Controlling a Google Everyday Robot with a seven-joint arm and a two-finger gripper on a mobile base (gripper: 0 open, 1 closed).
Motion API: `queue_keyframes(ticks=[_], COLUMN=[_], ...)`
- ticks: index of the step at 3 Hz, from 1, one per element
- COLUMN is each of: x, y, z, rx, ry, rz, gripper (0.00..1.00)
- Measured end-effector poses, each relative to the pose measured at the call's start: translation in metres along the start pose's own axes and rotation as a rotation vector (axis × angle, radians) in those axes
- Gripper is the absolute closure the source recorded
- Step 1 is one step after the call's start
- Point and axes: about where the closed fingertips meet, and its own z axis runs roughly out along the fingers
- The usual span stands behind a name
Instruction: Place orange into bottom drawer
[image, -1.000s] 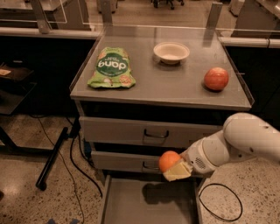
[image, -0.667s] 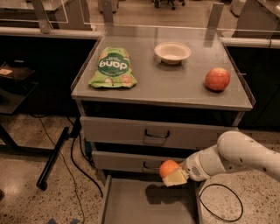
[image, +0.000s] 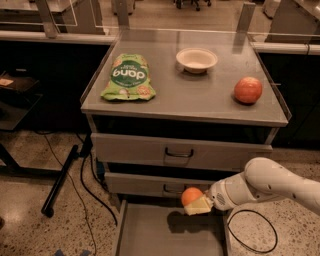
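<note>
My gripper (image: 196, 203) is shut on the orange (image: 190, 195), a round matte orange fruit, and holds it just above the back of the bottom drawer (image: 150, 232). That drawer is pulled out, a shallow grey tray with a bare flat floor. The white arm (image: 265, 185) comes in from the right. The gripper's shadow falls on the drawer floor under the fruit. The two upper drawers (image: 177, 151) with dark loop handles are closed.
On the cabinet top (image: 200, 97) lie a green snack bag (image: 127, 76), a white bowl (image: 196, 59) and a red apple (image: 248, 90). A black cable loop (image: 250, 235) lies on the floor at the right. A dark stand leg (image: 60, 182) stands at the left.
The gripper with the orange has moved down and slightly left, closer to the open bottom drawer. The arm has lowered with it.
</note>
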Motion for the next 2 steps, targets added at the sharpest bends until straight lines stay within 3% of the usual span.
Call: queue_keyframes(ticks=[2], x=[0.084], y=[-0.049], z=[0.106], rx=[-0.08], ry=[0.057], rz=[0.245], gripper=[1.0])
